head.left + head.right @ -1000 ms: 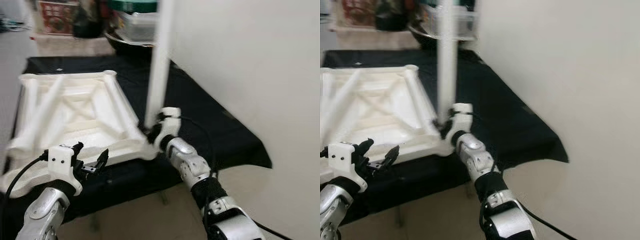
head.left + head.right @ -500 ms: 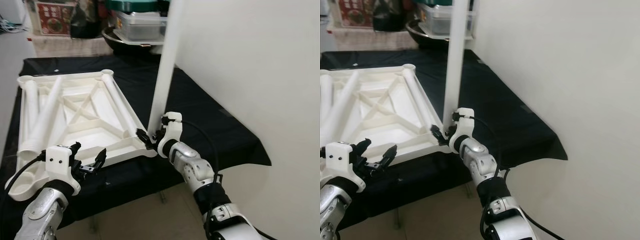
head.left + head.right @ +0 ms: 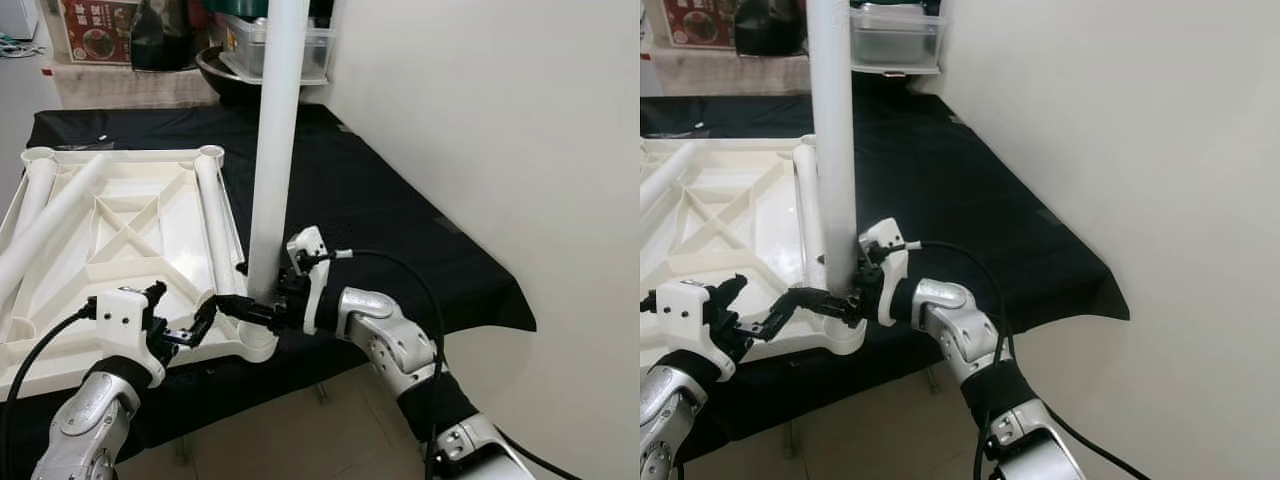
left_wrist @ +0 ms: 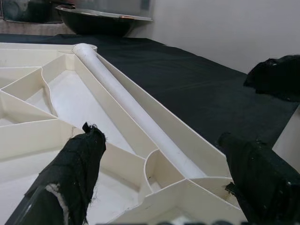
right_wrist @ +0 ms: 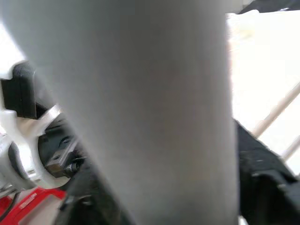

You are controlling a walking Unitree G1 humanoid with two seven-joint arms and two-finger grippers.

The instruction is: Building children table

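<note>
Right claw (image 3: 262, 309) grips the upright white leg (image 3: 275, 150) at its base, over the near right corner socket (image 3: 255, 342) of the upturned tabletop (image 3: 120, 225) on the black-draped table (image 3: 400, 230). Left claw (image 3: 180, 325) spread open just beside. Best kept plumb, pressed straight down. No legible writing.

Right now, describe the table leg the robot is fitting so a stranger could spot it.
On the black-covered table lies an upturned white tabletop. At its near corner the right gripper clamps a white leg. It alone stands upright; the other legs lie flat.
</note>
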